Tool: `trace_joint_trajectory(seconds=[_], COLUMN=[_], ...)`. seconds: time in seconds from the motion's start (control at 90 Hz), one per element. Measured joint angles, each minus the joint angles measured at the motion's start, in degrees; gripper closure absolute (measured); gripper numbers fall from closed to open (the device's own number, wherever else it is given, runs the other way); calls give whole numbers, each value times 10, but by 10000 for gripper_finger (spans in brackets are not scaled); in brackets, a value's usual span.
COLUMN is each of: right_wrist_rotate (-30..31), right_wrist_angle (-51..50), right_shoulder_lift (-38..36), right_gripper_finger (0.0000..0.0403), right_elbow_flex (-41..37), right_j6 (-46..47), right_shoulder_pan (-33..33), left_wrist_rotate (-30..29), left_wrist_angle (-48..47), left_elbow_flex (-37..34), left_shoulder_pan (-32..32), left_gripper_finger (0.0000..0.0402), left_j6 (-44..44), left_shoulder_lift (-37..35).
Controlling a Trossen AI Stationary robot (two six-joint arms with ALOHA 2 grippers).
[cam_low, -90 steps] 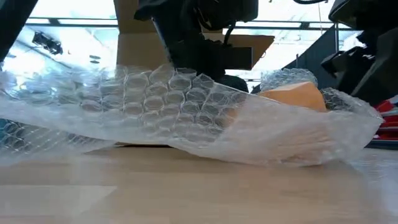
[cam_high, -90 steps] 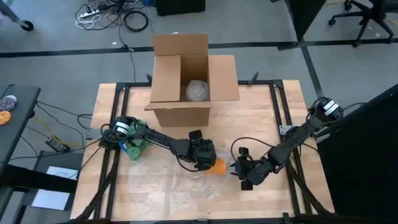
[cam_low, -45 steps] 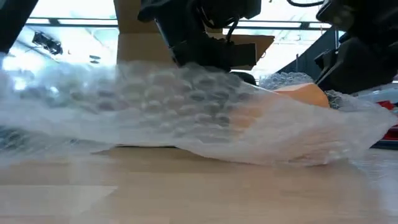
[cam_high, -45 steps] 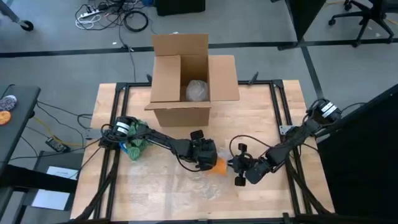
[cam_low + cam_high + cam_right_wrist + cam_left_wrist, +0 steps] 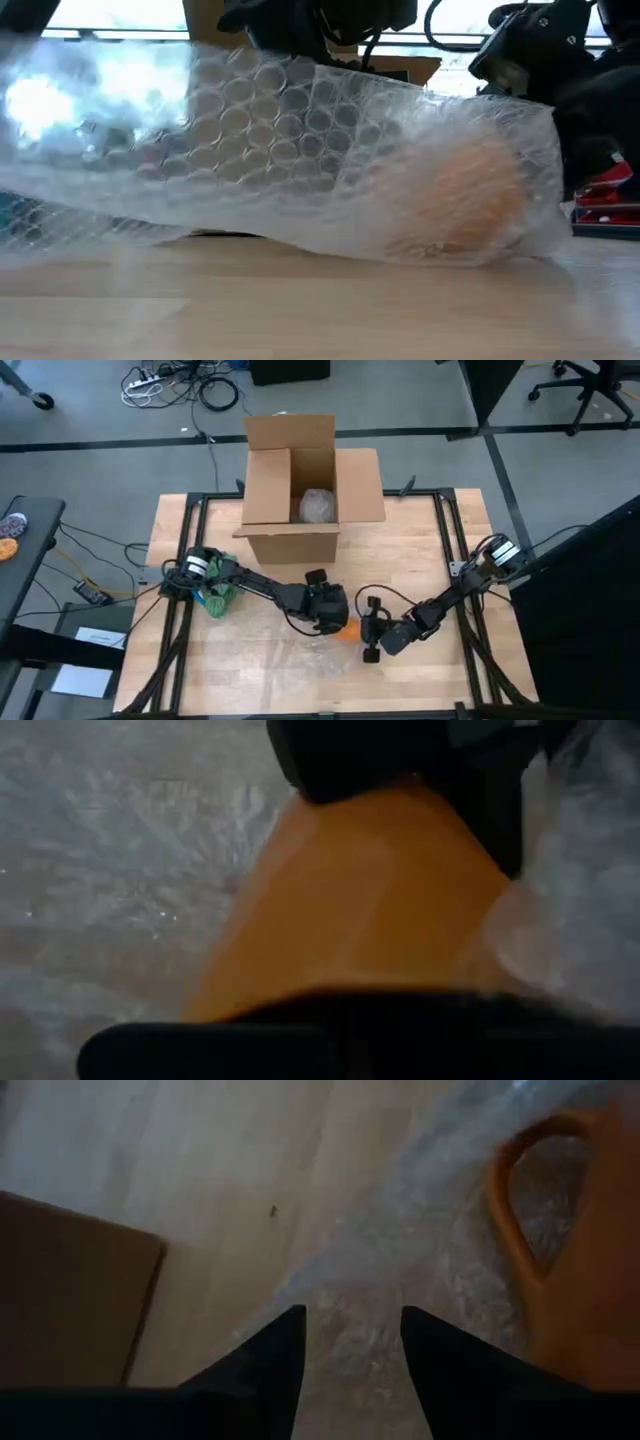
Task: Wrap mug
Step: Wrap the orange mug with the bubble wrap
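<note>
Bubble wrap (image 5: 300, 150) lay draped over the orange mug (image 5: 349, 628) at mid-table, so both grippers crowded it: left gripper (image 5: 352, 1342) parted above the sheet, right gripper (image 5: 372, 637) unreadable.

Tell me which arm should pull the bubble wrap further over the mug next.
Probably the right: its gripper sits at the bubble wrap edge draped over the orange mug. The left gripper rests beside the mug, fingers open.
</note>
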Motion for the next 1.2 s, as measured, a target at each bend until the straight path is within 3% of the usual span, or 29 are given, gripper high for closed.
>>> trace_joint_trajectory(seconds=[0.133, 0.411, 0.544, 0.778, 0.944, 1.2], right_wrist_rotate=[-4, -34, -12, 135, 135, 101], right_wrist_angle=[-82, -227, -254, -248, -226, -86], right_shoulder_lift=[-38, -120, -158, -174, -131, -41], right_gripper_finger=[403, 403, 403, 403, 403, 403], right_elbow_flex=[0, 0, 0, 0, 0, 0], right_j6=[39, 126, 145, 121, 130, 78], right_shoulder_pan=[19, 55, 76, 100, 84, 44], left_wrist_rotate=[-16, -41, -43, -36, -36, 11], left_wrist_angle=[-38, -124, -125, -76, -36, 84], left_elbow_flex=[19, 126, 148, 148, 145, 45], left_shoulder_pan=[0, -11, -33, -111, -126, -99], left_gripper_finger=[250, 250, 250, 250, 250, 250], left_j6=[15, 43, 43, 81, 88, 102], left_shoulder_lift=[-2, -3, -4, -4, -4, -4])
